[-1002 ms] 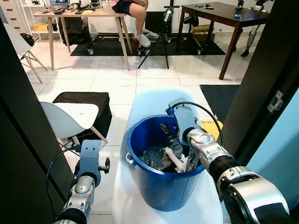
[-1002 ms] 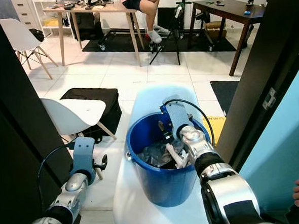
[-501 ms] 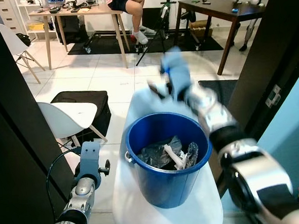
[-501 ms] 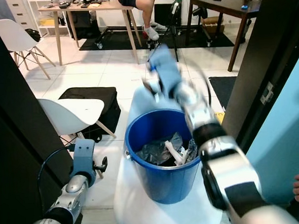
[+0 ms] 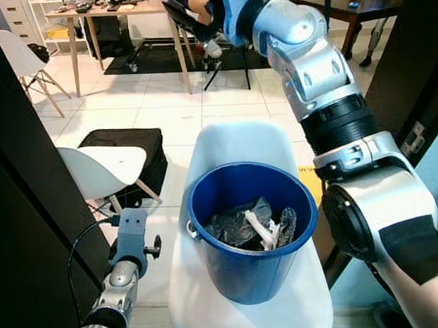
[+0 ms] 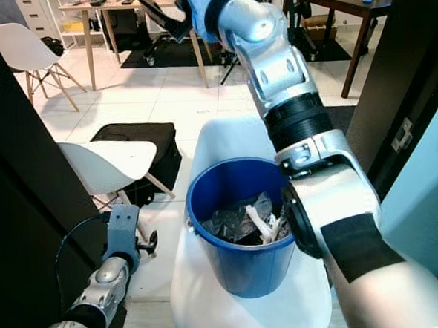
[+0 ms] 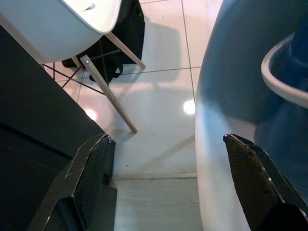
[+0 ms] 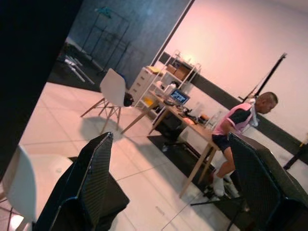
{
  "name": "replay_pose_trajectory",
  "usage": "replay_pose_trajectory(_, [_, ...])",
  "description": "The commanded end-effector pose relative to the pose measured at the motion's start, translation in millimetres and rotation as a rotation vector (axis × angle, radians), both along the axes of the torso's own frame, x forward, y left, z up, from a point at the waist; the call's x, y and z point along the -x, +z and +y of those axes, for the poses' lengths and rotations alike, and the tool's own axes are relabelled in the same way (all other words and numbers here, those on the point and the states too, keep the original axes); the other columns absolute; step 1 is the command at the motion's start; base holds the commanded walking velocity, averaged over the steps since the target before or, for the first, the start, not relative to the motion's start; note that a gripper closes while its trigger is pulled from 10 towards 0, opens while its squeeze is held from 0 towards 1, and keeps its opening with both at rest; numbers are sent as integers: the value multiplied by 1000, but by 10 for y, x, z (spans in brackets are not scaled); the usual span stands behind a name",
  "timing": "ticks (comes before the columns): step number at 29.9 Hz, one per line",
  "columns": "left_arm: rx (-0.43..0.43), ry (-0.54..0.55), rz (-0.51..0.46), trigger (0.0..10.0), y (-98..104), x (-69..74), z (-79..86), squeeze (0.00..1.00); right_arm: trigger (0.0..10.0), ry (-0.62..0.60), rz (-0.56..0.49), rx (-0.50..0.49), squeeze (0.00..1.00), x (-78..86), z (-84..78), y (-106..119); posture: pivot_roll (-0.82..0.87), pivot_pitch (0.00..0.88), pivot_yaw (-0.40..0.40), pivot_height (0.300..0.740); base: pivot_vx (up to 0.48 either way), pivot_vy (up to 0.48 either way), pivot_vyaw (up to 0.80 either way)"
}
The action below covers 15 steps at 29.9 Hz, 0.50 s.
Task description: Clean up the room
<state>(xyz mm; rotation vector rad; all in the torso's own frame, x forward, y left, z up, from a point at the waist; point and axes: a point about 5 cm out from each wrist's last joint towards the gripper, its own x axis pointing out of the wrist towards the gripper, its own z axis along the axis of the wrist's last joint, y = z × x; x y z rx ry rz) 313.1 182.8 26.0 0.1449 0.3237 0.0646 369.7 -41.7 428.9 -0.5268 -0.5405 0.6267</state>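
White plastic, the chair (image 5: 236, 144) in the centre of the frame carried the blue bucket (image 5: 251, 262) on its seat, lower middle. Another white chair (image 5: 104, 171) sat at middle left, with a black bag (image 5: 129, 147) on the floor behind it. A wooden counter (image 5: 131, 7) stood along the top left, a person sitting on it.

Inside the bucket lay crumpled grey plastic (image 5: 234, 224), and beside it pale stick-like scraps (image 5: 262, 232).

The right gripper (image 6: 157, 10) was raised to the top of the frame, well above the bucket; its wrist view showed the fingers (image 8: 91, 180) spread wide with nothing between them. The left gripper (image 7: 168, 187) hung low at lower left, just beside the chair's edge, its fingers (image 7: 91, 173) also wide and empty.

The likeliest trouble seemed to be the bucket: perched on a curved seat, it could tip or slide off and spill its rubbish if an arm knocked the rim on the way down. The left gripper, so close to the seat, might also nudge the chair.
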Motion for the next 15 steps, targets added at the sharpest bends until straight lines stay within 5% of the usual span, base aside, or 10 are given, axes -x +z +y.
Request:
replay_pose_trajectory(1, [-16, 1, 24, 10000, -51, 52, 53, 0, 10000, 47, -77, 0, 0, 168, 84, 268, -58, 96, 13, 740, 0, 0, 0])
replay_pose_trajectory(15, [-29, 9, 30, 10000, -70, 90, 127, 0, 10000, 74, -104, -47, 0, 317, 140, 539, -58, 104, 8, 740, 0, 0, 0])
